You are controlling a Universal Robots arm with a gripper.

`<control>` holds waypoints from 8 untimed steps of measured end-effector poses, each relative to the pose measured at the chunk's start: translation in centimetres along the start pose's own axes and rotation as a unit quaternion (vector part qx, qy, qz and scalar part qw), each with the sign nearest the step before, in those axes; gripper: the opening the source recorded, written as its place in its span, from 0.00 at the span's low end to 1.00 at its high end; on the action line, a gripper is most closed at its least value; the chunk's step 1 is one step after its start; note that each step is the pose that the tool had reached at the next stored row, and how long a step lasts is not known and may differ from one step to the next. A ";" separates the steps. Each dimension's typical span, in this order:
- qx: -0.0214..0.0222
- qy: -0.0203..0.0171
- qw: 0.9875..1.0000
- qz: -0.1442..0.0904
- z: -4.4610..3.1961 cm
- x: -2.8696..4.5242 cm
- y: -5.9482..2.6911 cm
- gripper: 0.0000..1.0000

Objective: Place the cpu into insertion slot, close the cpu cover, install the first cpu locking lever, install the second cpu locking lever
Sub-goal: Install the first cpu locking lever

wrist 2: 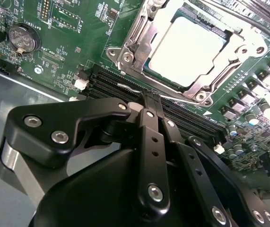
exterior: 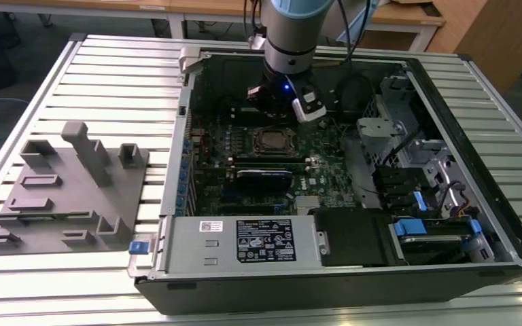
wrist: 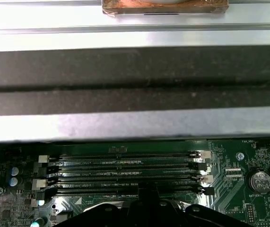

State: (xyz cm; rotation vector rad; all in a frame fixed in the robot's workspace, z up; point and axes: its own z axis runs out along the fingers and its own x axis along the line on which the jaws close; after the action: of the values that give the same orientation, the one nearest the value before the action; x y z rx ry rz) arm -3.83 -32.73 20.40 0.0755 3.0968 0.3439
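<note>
The robot's hand (wrist 2: pixel 150 100) hangs low inside an open computer case (exterior: pixel 334 292), its two black fingers drawn narrow, tips nearly together. In the second wrist view the tips sit over the long black memory slots (wrist 2: pixel 106 80), just beside the edge of the insertion slot (wrist 2: pixel 198 96). A thin silvery locking lever (wrist 2: pixel 127 87) runs right up to the fingertips; whether they pinch it cannot be told.

The cpu (wrist 2: pixel 187 49), with its pale metal top, lies seated in the slot. The cpu cover (wrist 2: pixel 146 35) appears folded down around it, the chip showing through its window.

Likely risks: the thin springy lever could slip off the narrow fingertips and snap back. A push slightly off line could drive the tips into the memory slots or scrape the green motherboard (wrist 2: pixel 73 42). If the cover is not fully flat, forcing a lever could strain the socket.

In the exterior view, the case lies on its side on a ribbed metal table (exterior: pixel 107 75). A grey power-supply box (exterior: pixel 242 241) sits at its near end, and a grey moulded fixture (exterior: pixel 62 190) rests on the table toward that view's left. Wooden desks (exterior: pixel 406 17) stand behind.
</note>
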 end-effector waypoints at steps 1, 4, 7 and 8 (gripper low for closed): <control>0.000 0.000 1.000 0.001 0.00 0.00 0.00 0.11; 0.000 -0.004 1.000 0.018 0.03 0.00 -0.01 0.11; 0.001 -0.008 0.999 0.035 0.05 0.00 -0.01 0.11; 0.001 -0.008 0.999 0.037 0.06 0.00 0.01 0.11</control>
State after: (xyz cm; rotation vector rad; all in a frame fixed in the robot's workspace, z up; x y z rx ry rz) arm -3.84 -32.71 20.35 0.1939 3.0834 0.3413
